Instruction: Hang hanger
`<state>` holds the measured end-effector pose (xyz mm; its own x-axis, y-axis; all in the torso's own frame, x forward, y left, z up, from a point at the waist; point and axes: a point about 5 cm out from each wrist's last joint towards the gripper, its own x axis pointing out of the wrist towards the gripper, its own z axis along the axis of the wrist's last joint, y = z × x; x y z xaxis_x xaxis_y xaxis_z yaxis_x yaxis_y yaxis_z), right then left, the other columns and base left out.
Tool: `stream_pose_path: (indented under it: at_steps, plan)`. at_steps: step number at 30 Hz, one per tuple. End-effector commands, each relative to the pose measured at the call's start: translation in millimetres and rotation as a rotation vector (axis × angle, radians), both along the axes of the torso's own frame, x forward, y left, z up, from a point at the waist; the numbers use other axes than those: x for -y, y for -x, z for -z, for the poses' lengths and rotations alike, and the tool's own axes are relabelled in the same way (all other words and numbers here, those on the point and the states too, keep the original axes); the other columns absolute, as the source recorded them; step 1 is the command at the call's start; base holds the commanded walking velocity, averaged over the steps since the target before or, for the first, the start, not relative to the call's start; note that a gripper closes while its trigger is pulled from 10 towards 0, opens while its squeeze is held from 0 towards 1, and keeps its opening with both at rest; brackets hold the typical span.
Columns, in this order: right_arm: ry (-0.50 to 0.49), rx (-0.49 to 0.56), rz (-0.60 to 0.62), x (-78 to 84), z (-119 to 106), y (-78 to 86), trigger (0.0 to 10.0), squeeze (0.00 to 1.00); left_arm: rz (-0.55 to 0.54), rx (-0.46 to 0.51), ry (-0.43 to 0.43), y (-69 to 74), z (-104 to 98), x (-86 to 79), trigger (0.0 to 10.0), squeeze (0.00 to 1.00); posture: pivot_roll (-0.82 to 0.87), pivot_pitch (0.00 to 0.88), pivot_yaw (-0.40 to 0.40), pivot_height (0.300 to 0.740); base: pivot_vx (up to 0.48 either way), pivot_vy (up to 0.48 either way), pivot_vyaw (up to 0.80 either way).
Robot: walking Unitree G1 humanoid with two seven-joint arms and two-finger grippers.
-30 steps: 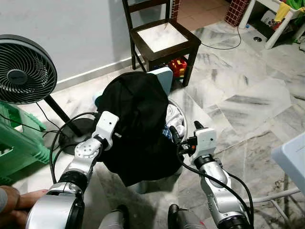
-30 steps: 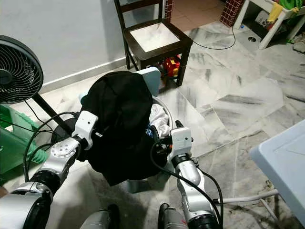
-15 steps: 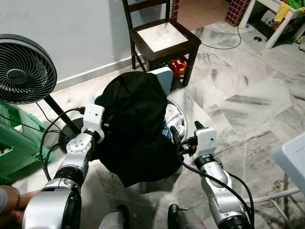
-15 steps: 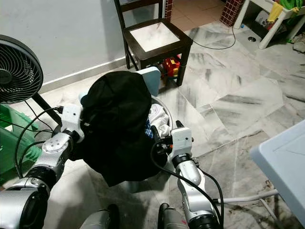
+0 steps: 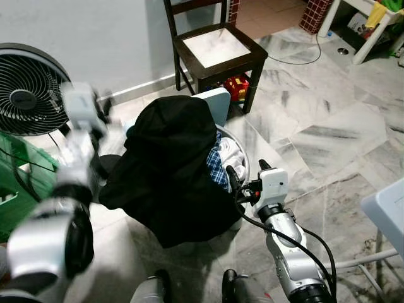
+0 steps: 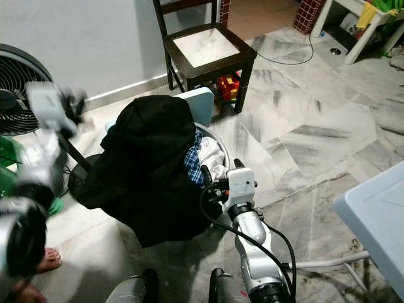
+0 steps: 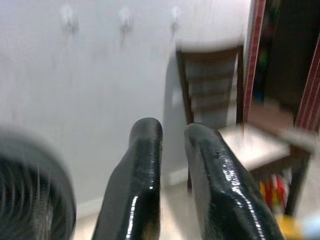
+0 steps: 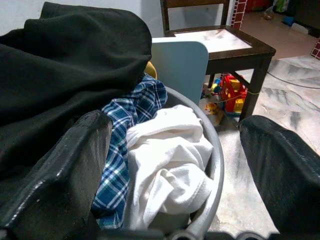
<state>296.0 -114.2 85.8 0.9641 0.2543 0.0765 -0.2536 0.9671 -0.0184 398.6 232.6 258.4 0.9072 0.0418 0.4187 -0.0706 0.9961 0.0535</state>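
A grey laundry basket (image 5: 243,159) stands on the floor before me, with a black garment (image 5: 173,164) draped over its left side. A blue plaid shirt (image 8: 131,117) and a white cloth (image 8: 167,150) lie inside. My right gripper (image 5: 246,170) is open at the basket's right rim, with nothing between its fingers. My left arm is raised and blurred by the fan; its gripper (image 7: 172,130) is shut and empty, and points at the white wall. Blurred small hooks (image 7: 122,15) show high on that wall. I see no hanger.
A dark wooden chair (image 5: 218,50) stands behind the basket, with red toys (image 5: 237,88) under it. A black fan (image 5: 28,95) and a green crate (image 5: 12,183) are at the left. A person's foot (image 6: 47,255) is at lower left. A white table corner (image 5: 388,208) juts in at right.
My left arm has let go of the black garment's left side and swung up and left towards the fan. The garment now spreads further out on that side, and the plaid shirt shows.
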Motion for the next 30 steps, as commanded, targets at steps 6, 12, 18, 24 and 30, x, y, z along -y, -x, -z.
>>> stream_pose_path:
  at_steps: [6,12,18,24,30]
  plan:
    - [-0.001,-0.019,0.017,-1.6,5,0.4,10.0,0.00,0.074,0.177,-0.093,-1.9,-48,25.4,0.0,0.00,-0.01,0.212,0.024,0.740,0.000,0.000,0.00]
    - [-0.003,-0.022,0.027,-1.7,7,2.6,10.0,0.00,0.270,0.046,-0.112,0.7,16,70.7,0.0,0.00,-0.02,0.215,0.029,0.740,0.000,0.000,0.00]
    - [0.005,-0.029,0.037,2.0,9,4.0,10.0,0.00,0.399,-0.079,-0.110,24.7,86,104.6,0.0,0.00,-0.02,0.225,0.023,0.740,0.000,0.000,0.00]
    - [0.012,-0.033,0.038,3.7,10,5.1,10.0,0.00,0.456,-0.110,-0.163,48.3,118,112.9,0.0,0.00,-0.02,0.231,0.013,0.740,0.000,0.000,0.00]
    - [0.022,-0.041,0.027,3.5,12,5.4,10.0,0.00,0.523,-0.103,-0.333,87.3,148,109.5,0.0,0.00,0.01,0.247,0.002,0.740,0.000,0.000,0.00]
